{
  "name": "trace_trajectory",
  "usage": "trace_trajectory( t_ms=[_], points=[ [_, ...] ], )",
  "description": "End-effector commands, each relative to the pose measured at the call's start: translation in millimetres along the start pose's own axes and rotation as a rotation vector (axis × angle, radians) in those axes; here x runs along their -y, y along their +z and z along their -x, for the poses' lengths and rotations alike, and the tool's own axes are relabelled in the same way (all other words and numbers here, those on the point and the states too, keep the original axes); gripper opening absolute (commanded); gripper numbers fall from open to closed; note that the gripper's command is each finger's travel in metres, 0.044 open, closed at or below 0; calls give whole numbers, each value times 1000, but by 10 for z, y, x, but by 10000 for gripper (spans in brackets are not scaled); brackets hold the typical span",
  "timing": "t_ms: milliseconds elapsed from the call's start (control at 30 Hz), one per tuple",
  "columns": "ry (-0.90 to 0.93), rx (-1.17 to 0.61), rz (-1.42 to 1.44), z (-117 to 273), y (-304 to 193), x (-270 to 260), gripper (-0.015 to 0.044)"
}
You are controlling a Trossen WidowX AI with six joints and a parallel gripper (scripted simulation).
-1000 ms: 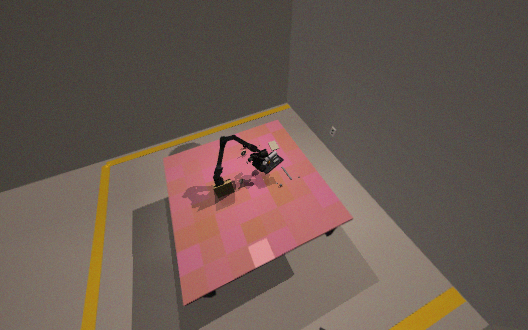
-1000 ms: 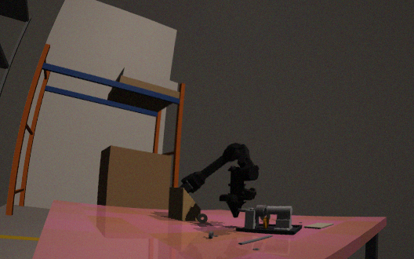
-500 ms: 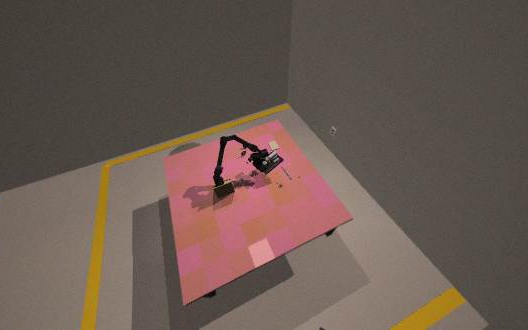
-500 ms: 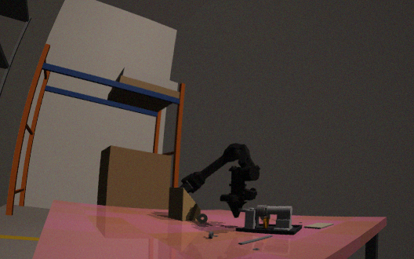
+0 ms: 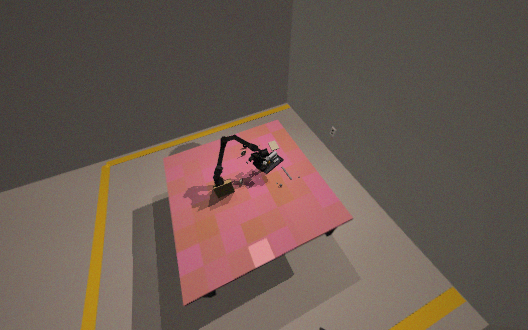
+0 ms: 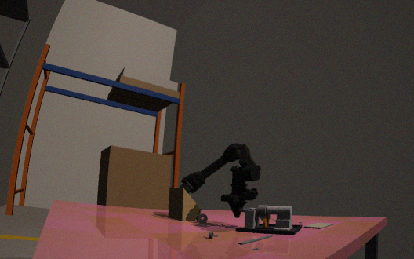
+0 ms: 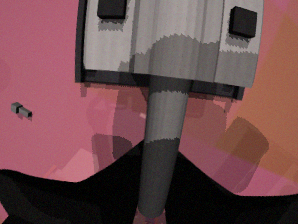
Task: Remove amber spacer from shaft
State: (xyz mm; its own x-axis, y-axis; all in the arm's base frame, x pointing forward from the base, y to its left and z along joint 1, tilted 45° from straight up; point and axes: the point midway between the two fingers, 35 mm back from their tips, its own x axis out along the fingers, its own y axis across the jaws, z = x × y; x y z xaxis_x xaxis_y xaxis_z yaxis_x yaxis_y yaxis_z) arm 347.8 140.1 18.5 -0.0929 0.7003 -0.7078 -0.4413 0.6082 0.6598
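My gripper [image 6: 237, 215] [image 7: 154, 147] is shut on the grey shaft [image 7: 167, 117], gripping its outer end outside the smaller light grey block [image 6: 250, 220] [image 7: 170, 60]. The big housing block [image 6: 284, 224] stands at the other end of the black base [image 6: 296, 230] [image 5: 280, 161]. The amber spacer [image 6: 266, 222] [image 5: 269, 161] is low between the two blocks, below the shaft line, near the base. A grey collar-like part [image 6: 262, 209] remains up at shaft height beside the housing's cylinder. The shaft's inner end is hidden, and the smaller block hides the spacers in the wrist view.
A grey rod [image 6: 256, 239] [image 5: 286, 173] lies in front of the base. A pale square [image 6: 319, 225] [image 5: 273, 145] lies beyond it. A dark ring [image 6: 202, 218] stands near the arm's wedge-shaped mount [image 6: 176, 204]. A small bolt-like part [image 7: 21, 110] lies left of the base in the wrist view.
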Motion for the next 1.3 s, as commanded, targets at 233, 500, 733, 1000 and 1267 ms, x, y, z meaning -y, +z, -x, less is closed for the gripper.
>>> trace_trajectory(
  t_ms=[233,500,733,1000,1267],
  points=[
    [-2,4,0,8,53,1,0],
    [-2,5,0,8,76,1,0],
    [-2,5,0,8,97,1,0],
    [-2,5,0,9,120,0,0],
    [-2,5,0,9,143,0,0]
  ],
)
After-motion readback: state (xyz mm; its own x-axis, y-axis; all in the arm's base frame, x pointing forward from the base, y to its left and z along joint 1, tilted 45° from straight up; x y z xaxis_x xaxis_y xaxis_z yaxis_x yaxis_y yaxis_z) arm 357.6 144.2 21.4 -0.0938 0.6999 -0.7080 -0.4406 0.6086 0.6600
